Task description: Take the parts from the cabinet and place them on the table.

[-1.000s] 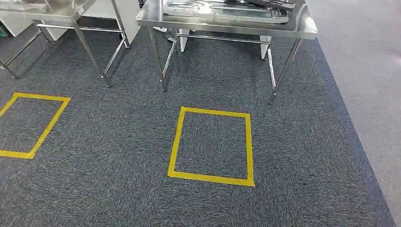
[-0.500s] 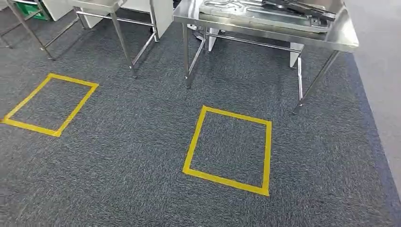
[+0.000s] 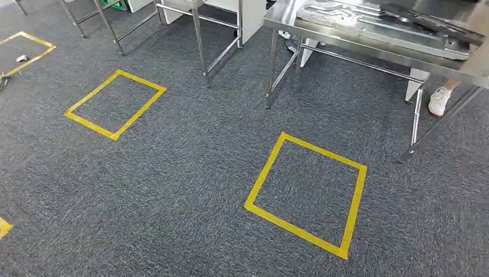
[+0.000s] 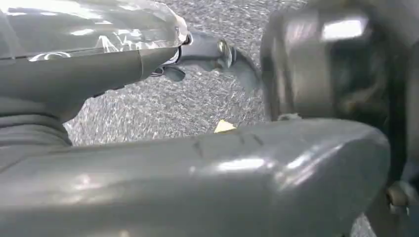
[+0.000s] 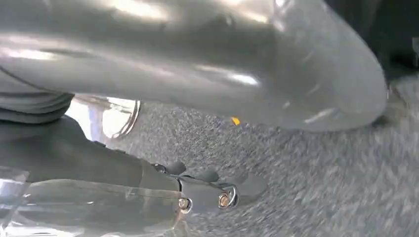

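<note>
Both wrist views are looking down at speckled grey carpet. The left hand (image 4: 207, 52) and right hand (image 5: 207, 195) are showing dark fingers stretched out with nothing in them, though I cannot tell how far apart they are spreading. In the head view, flat grey metal parts (image 3: 369, 20) are lying on a shiny steel tabletop (image 3: 346, 46) on thin legs. 2 full yellow tape squares (image 3: 305, 193) are marking the carpet (image 3: 184, 173). A white shoe (image 3: 439, 101) is standing behind the legs.
</note>
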`<state>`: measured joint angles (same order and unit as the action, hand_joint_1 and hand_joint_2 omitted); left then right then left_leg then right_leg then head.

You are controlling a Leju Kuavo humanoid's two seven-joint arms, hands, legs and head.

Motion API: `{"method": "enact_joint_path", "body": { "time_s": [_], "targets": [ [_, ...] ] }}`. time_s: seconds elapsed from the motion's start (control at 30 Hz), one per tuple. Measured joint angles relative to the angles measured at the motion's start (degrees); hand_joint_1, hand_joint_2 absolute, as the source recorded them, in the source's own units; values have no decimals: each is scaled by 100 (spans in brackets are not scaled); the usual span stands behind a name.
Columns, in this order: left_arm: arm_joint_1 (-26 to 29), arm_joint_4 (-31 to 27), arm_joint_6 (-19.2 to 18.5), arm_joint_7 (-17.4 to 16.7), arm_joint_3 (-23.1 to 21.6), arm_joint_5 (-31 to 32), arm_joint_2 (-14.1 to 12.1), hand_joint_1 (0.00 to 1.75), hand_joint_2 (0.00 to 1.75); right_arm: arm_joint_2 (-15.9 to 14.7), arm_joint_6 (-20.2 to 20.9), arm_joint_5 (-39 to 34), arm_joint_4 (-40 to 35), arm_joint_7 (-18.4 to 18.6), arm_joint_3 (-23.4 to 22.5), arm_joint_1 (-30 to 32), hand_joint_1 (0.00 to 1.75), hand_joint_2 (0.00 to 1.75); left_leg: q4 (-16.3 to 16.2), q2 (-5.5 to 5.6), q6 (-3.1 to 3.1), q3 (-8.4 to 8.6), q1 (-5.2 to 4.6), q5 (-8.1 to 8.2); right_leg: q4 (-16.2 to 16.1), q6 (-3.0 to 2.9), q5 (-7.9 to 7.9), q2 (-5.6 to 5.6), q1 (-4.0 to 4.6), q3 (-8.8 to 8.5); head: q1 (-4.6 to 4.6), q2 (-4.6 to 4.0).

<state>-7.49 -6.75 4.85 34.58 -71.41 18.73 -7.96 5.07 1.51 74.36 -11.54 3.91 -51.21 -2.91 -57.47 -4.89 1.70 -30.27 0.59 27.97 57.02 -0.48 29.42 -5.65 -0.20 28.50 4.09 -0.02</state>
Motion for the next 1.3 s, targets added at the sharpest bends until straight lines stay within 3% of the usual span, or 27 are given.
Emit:
{"method": "enact_joint_path", "body": {
  "time_s": [0.03, 0.13, 0.17, 0.2, 0.23, 0.3, 0.33, 0.37, 0.43, 0.47, 0.5, 0.57, 0.63, 0.67, 0.7, 0.73, 0.8, 0.83, 0.87, 0.9, 0.97, 1.0, 1.03, 1.07, 1.17, 1.23, 1.3],
  "targets": [
    [4, 0, 26, -15, 9, -2, -4, 0, 0, 24, 13, 41, 7, 26, 46, -5, 0, 0, -9, 125, -97, -8, -2, -44, 27, 22, 19, -54, 10, -9, -7, 0],
    [90, 7, 61, -57, 35, -11, -15, 0, 0, 57, -11, 88, 9, -68, 177, -60, 0, 0, -3, 285, -193, -64, -29, -67, 21, 90, 16, -206, -7, -31, -4, 0],
    [98, 9, 52, -55, 37, -11, -26, 0, 0, 59, -15, 79, 9, -132, 195, -67, 0, 0, 28, 332, -242, -33, 4, -104, 66, 151, 87, -40, -47, -26, -4, 0],
    [88, 11, 0, -57, 35, 9, -33, 0, 0, 59, -15, 44, 9, -164, 206, -73, 0, 0, 30, 370, -263, -51, 6, -116, 238, 171, 242, 265, -53, 49, -2, 0],
    [46, 11, -46, -81, 35, 4, -55, 0, 0, 64, -15, 3, 9, -173, 210, -75, 0, 0, 30, 425, -291, -78, 4, -134, 620, 173, 488, 427, -60, 229, -4, 0],
    [-49, 11, -133, -183, 24, 4, -81, 0, 0, 68, -9, -63, 15, -74, 208, -76, 0, 0, 28, 564, -321, -124, -16, -160, 1552, 171, 892, 518, -57, 671, -4, 0],
    [-79, 11, -151, -223, 15, 4, -96, 0, 0, 79, -9, -74, 18, 23, 208, -77, 0, 0, 27, 648, -320, -132, -25, -171, 1823, 162, 925, 527, -56, 806, -4, 0],
    [-102, 11, -168, -258, 5, 4, -111, 0, 0, 88, -4, -78, 18, 104, 208, -80, 0, 0, 26, 730, -319, -132, -31, -179, 1791, 144, 809, 536, -55, 798, -4, 0],
    [-145, 11, -181, -278, -9, 7, -122, 0, 0, 105, 2, -78, 18, 179, 208, -80, 0, 0, 18, 897, -296, -125, -38, -197, 1037, 80, 299, 613, -51, 454, -4, 0],
    [-166, 11, -184, -284, -11, 7, -125, 0, 0, 105, 2, -76, 18, 199, 208, -88, 0, 0, 16, 970, -282, -120, -41, -205, 517, 36, 38, 744, -45, 212, -4, 0],
    [-190, 11, -184, -284, -13, 4, -122, 0, 0, 103, 7, -76, 18, 218, 208, -89, 0, 0, 16, 1019, -260, -133, -28, -219, 146, -8, -14, 1086, -40, 62, -4, 0],
    [-249, 11, -186, -267, -15, 4, -127, 0, 0, 105, 46, -46, 18, 251, 208, -108, 0, 0, 6, 1136, -185, -196, -34, -253, 67, -2, -14, 1015, -22, 51, -4, 0],
    [-224, 11, -188, -236, -15, 4, -142, 0, 0, 109, 109, -19, 18, 306, 212, -144, 0, 0, 56, 1275, -96, -219, -1, -303, 43, -58, -40, 910, 5, 41, -4, 0],
    [-208, 11, -190, -223, -15, 4, -155, 0, 0, 109, 114, -13, 18, 315, 217, -142, 0, 0, -4, 1178, -99, -236, -12, -282, -71, -108, -111, 821, -67, 17, -2, 0],
    [-195, 11, -195, -214, -15, 4, -155, 0, 0, 109, 112, -11, 18, 319, 219, -139, 0, 0, -111, 844, -95, -301, -26, -187, -106, -140, -123, 739, -43, -1, -4, 0],
    [-202, 11, -199, -214, -15, 48, -155, 0, 0, 107, 107, -11, 18, 319, 217, -135, 0, 0, -409, 674, -82, -452, -19, 38, -108, -175, -130, 662, -32, 7, -2, 0],
    [-223, 11, -201, -238, -15, 55, -151, 0, 0, 107, 105, -33, 18, 319, 217, -101, 0, 0, -1350, 583, -26, -866, 10, 514, -106, -183, -124, 461, 0, 17, -2, 0],
    [-215, 11, -201, -258, -17, 55, -149, 0, 0, 107, 103, -43, 18, 319, 214, -98, 0, 0, -1713, 578, 1, -1013, 21, 625, -100, -185, -122, 371, 4, 32, -2, 0],
    [-199, 11, -201, -278, -20, 57, -149, 0, 0, 105, 98, -50, 18, 317, 214, -99, 0, 0, -1784, 569, 22, -1025, 31, 588, -98, -183, -120, 288, 3, 33, 0, 0],
    [-182, 11, -201, -302, -22, 59, -149, 0, 0, 105, 94, -52, 18, 308, 214, -103, 0, 0, -1580, 548, 40, -897, 45, 442, -93, -176, -116, 212, 1, 31, -2, 0],
    [-184, 11, -201, -343, -26, 59, -149, 0, 0, 105, 85, -63, 18, 308, 214, -108, 0, 0, -612, 388, 63, -344, 75, 3, -57, -133, -85, 64, -9, 21, -2, 0],
    [-198, 11, -201, -352, -28, 59, -142, 0, 0, 105, 85, -68, 18, 308, 212, -111, 0, 0, -136, 68, 61, -60, 76, -121, -11, -91, -53, 4, 11, 9, -2, 0],
    [-238, 9, -201, -354, -33, 59, -131, 0, 0, 94, 81, -70, 15, 310, 208, -102, 0, 0, -37, -19, 3, -38, 11, -61, 36, -41, -6, -58, 50, 29, 0, 0],
    [-245, 7, -203, -363, -46, 57, -125, 0, 0, 92, 83, -70, 15, 312, 199, -102, 0, 0, -34, 79, -71, -46, 35, -92, 38, -21, 0, -111, 50, 23, -2, 0],
    [-216, 9, -221, -367, -133, 57, -120, 0, 0, 88, 83, -72, 15, 365, 162, -150, 0, 0, -11, 263, -180, -74, 9, -127, 51, 71, 19, -255, 20, -3, -2, 0],
    [-224, 9, -230, -369, -173, 99, -109, 0, 0, 81, 83, -76, 15, 406, 133, -134, 0, 0, 1, 358, -239, -104, 27, -165, 388, 137, 317, 307, -25, 131, -2, 0],
    [-288, 9, -230, -370, -183, 129, -107, 0, 0, 81, 83, -85, 15, 428, 118, -102, 0, 0, -1, 493, -284, -152, 14, -195, 1286, 141, 781, 502, -23, 558, -4, 0]
  ]
}}
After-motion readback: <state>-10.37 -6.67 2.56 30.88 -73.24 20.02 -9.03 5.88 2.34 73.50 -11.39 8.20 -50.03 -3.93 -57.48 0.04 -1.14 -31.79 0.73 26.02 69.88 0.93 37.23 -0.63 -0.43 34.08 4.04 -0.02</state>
